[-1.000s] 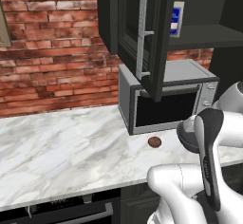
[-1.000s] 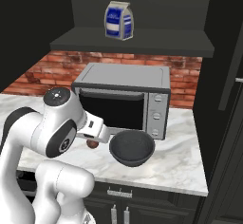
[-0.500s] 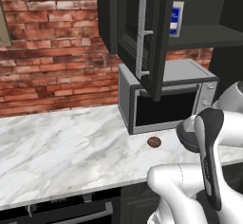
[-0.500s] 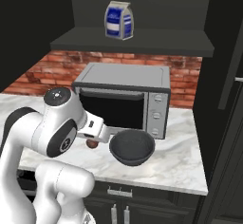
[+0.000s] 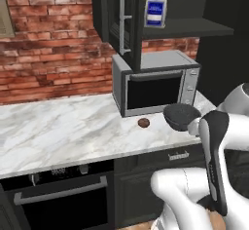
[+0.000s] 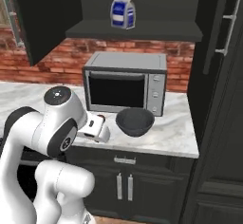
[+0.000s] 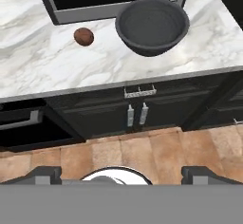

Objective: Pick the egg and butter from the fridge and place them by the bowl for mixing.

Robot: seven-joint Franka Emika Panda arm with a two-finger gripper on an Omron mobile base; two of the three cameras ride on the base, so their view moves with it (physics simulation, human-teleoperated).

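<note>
A silver-fronted countertop oven stands on the marble counter; the dark-grey bowl sits before it, the egg just beside. A blue-and-white carton, label unreadable, sits on the shelf above. The gripper stands wide, holding nothing

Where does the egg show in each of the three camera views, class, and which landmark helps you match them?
Left base view: the egg lies on the counter, centre-right, left of the bowl.
Right base view: mostly hidden behind the gripper; the arm stands left of the bowl.
Hand view: upper left.
Shared landmark: the dark-grey bowl.
</note>
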